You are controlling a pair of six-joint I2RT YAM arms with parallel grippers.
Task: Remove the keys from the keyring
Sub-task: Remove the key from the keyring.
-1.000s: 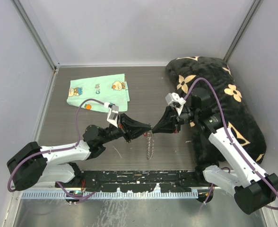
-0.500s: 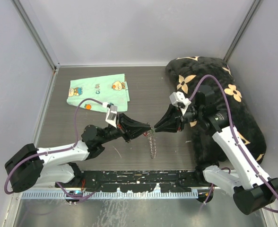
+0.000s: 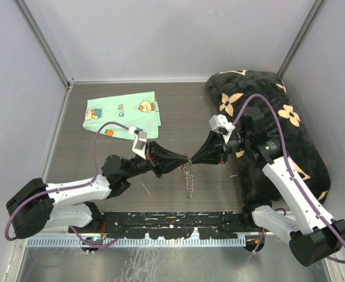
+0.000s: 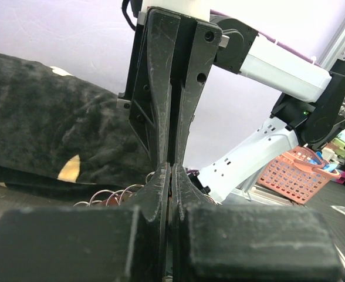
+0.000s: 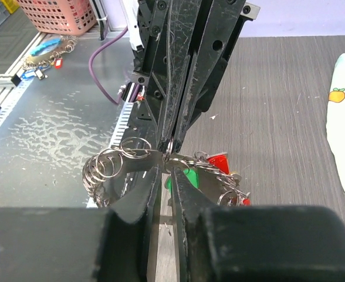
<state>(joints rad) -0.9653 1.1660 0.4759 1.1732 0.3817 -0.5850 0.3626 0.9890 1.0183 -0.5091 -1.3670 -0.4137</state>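
The table is dark wood grain, walled on three sides. A black cushion with tan flowers fills its right side. A mint cloth lies flat at the far left, well apart from the cushion.

The left arm and right arm reach in from the near edge and meet tip to tip at mid-table, just left of the cushion.

The left gripper is clenched, its fingertips pinching the wire of the keyring at the top of the loop. The right gripper faces it nose to nose. Its jaws stand a sliver apart with the same stretch of wire between them. I cannot tell whether they press on it.

The keyring hangs straight down from that meeting point, edge-on to the top camera, above the table between the two arms. In the right wrist view, small silver rings fringe its rim and bunch to one side of the fingers.

The keys hang on the ring just below the right gripper's fingertips. A red head and a green head show, the green one partly hidden behind a finger.
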